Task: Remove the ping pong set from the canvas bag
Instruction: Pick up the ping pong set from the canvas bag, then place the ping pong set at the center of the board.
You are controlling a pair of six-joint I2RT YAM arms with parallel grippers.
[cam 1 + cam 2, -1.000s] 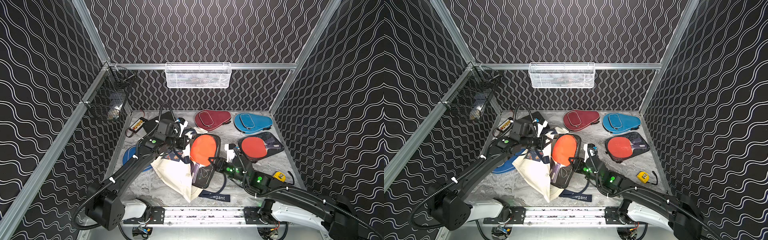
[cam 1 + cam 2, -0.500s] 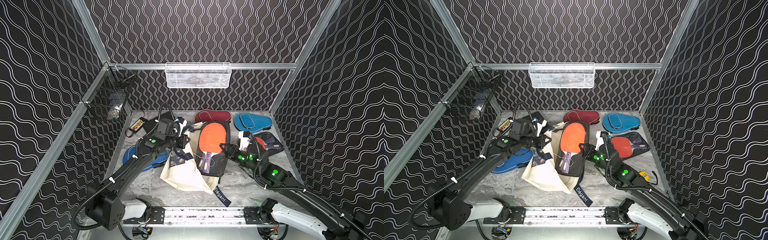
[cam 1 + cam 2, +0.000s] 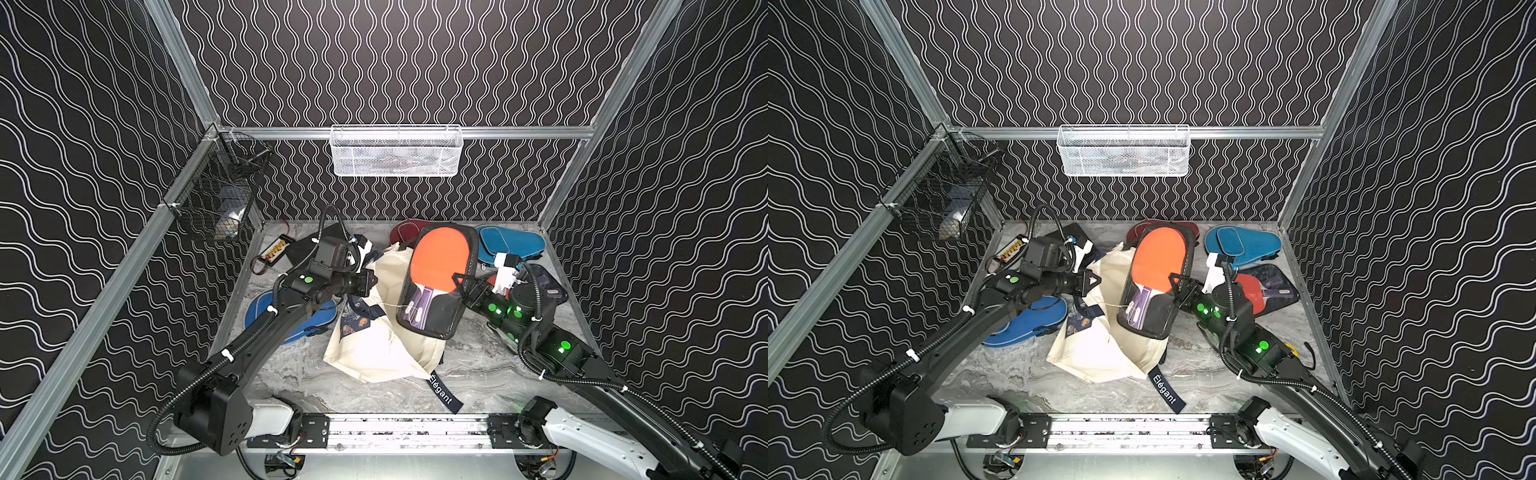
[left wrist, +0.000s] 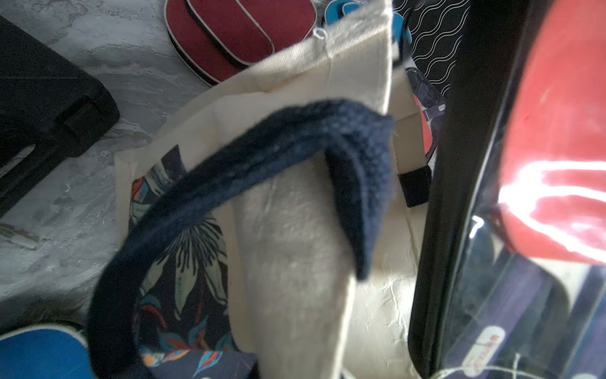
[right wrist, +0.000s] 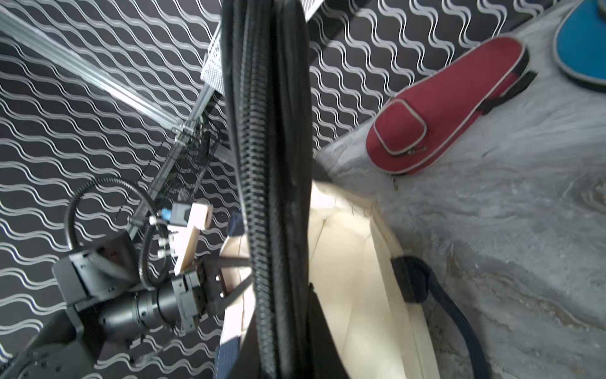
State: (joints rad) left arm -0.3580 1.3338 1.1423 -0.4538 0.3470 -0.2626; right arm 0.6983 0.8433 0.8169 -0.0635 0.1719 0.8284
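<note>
- The right fingers (image 3: 460,277) pinch the ping pong set (image 3: 434,266) by its black case edge, holding it tilted over the canvas bag (image 3: 382,353).
- The left fingers (image 3: 368,281) are clamped on the bag's cream rim.
- The bag slumps on the counter (image 3: 291,374).

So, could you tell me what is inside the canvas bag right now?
The open mouth of the canvas bag shows only bare cream lining. The ping pong set, in the right gripper, covers the rest of the inside.

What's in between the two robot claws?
The cream bag and the ping pong set: the left gripper pinches the bag, the right gripper holds the set. Both top views show it.
</note>
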